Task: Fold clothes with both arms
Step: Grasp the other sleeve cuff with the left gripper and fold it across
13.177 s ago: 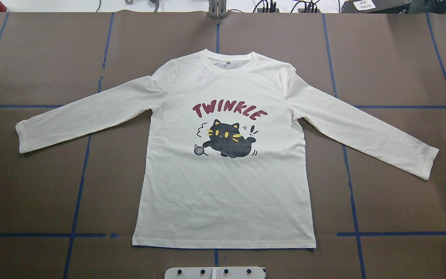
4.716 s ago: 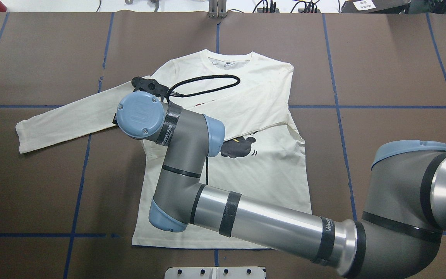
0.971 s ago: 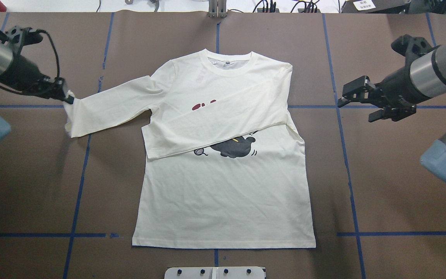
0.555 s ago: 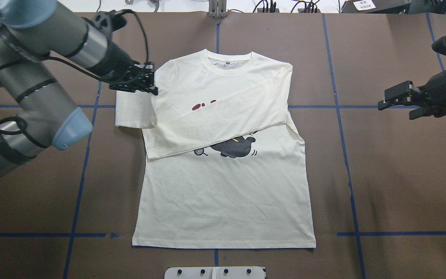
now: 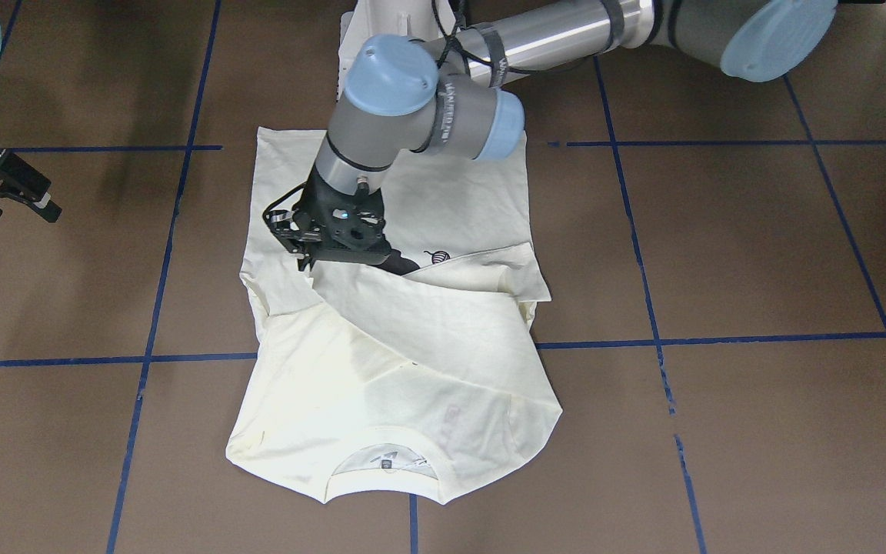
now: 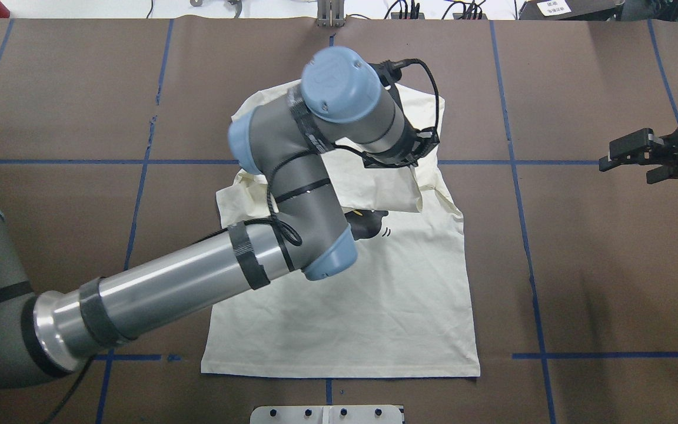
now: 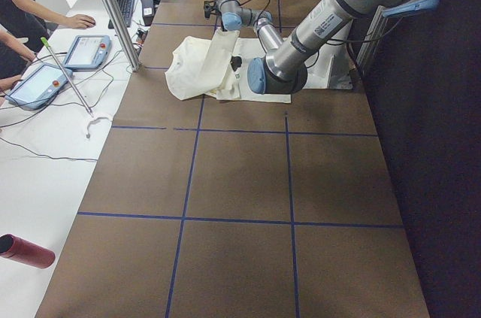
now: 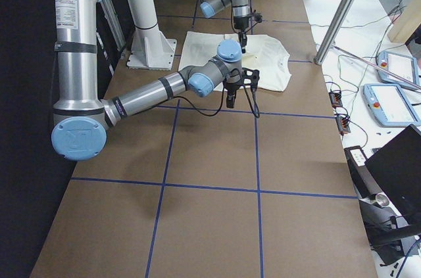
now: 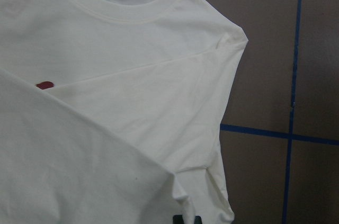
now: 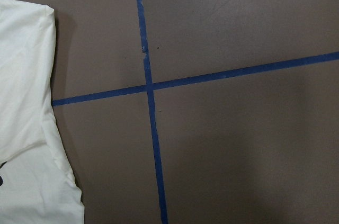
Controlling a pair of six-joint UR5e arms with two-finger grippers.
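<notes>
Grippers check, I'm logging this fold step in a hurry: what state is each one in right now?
Left gripper: shut on the T-shirt, gripping its sleeve.
Right gripper: open, holding nothing, beside the shirt.

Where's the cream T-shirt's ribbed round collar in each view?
Front-facing: ribbed round collar at bottom centre, at the near end of the cream T-shirt.
Overhead: hidden behind the grey left arm.
Exterior left: too small to tell; the shirt sits top centre.
Exterior right: at the shirt's right end, small.
Left wrist: along the top edge, left of centre.
Right wrist: not in it.
Shared landmark: the blue tape line beside the shirt's shoulder.
</notes>
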